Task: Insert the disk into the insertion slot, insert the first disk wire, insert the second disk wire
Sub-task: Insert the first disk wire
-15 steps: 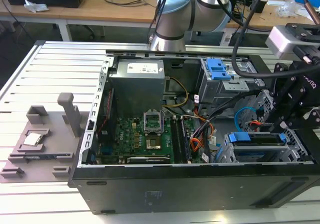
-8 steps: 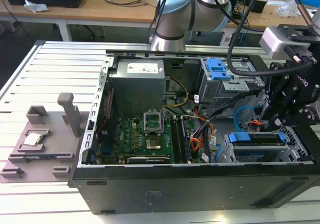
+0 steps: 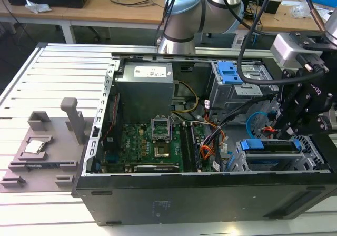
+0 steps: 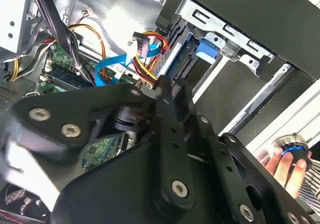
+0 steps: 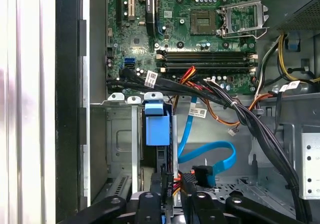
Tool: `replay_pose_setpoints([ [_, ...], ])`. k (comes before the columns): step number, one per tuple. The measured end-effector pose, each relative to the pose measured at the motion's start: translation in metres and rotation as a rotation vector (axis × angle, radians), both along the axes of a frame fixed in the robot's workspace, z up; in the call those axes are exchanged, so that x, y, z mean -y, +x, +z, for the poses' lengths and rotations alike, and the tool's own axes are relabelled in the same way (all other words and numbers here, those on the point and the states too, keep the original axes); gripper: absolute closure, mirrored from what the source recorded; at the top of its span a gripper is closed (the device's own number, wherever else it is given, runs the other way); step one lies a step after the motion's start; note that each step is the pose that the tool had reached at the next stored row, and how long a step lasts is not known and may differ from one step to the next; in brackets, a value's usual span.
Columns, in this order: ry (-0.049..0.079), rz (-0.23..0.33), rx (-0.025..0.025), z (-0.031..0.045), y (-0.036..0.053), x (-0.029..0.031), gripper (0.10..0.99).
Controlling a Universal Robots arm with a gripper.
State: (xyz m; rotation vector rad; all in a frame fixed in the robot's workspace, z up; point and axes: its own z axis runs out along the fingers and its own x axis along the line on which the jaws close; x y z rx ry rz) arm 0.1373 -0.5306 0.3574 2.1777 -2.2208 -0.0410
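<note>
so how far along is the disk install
Done: the disk sits in the insertion slot. In hand: the gripper appears to hold the red-and-yellow wire connector at the disk's edge. Left: the blue cable lies loose, its plug free.

Disk (image 3: 271,146) in insertion slot (image 3: 235,161), taller cage (image 3: 231,91) behind, motherboard (image 3: 152,141) beside

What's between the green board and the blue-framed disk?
In the first wrist view, a bundle of black cables crosses between the green board and the disk.
</note>
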Motion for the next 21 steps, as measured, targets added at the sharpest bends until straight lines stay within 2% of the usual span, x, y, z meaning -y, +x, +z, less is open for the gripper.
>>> replay_pose_setpoints([
  [1, 0.000, 0.000, 0.0000, 0.0000, 0.0000, 0.0000, 0.922],
  [6, 0.000, 0.000, 0.0000, 0.0000, 0.0000, 0.0001, 0.922],
  [8, 0.000, 0.000, -0.0006, -0.0004, 0.0030, 0.0002, 0.922],
  [11, 0.000, 0.000, -0.0034, -0.0044, 0.0098, 0.0001, 0.922],
  [21, 0.000, 0.000, -0.0036, -0.0107, 0.0120, 0.0002, 0.922],
])
